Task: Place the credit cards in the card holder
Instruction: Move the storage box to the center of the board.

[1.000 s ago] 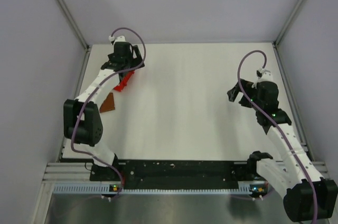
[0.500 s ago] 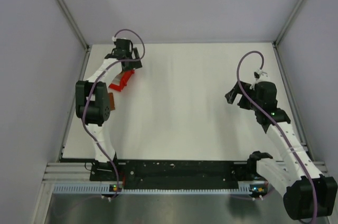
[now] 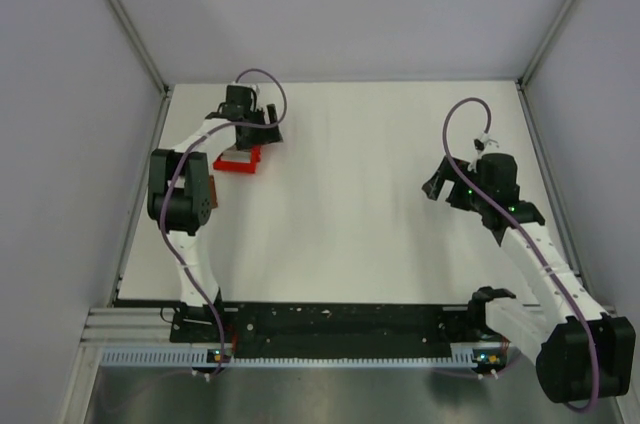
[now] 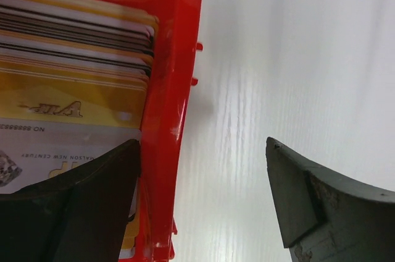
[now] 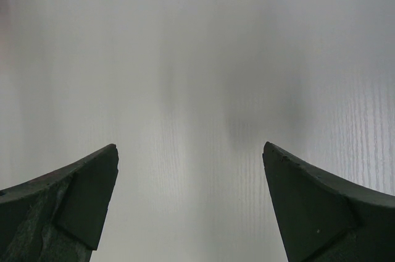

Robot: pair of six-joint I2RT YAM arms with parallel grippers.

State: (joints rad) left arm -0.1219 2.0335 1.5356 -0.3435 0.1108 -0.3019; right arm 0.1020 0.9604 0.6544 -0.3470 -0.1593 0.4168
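A small red plastic box holds a stack of credit cards, orange-yellow on top with grey-white ones, seen close in the left wrist view. My left gripper is open just above the box. One finger is over the cards and the other over the bare table, with the box's right wall between them. In the top view the box lies at the far left, under the left gripper. The brown card holder is mostly hidden by the left arm's elbow. My right gripper is open and empty over bare table.
The white table is walled by grey panels at the back and on both sides. The arm bases and a black rail run along the near edge. Purple cables loop over both wrists.
My left gripper has moved right and lowered over the red box, which turned from slanting to nearly square with the table. The left elbow folded in over the card holder. The right gripper shifted slightly left.
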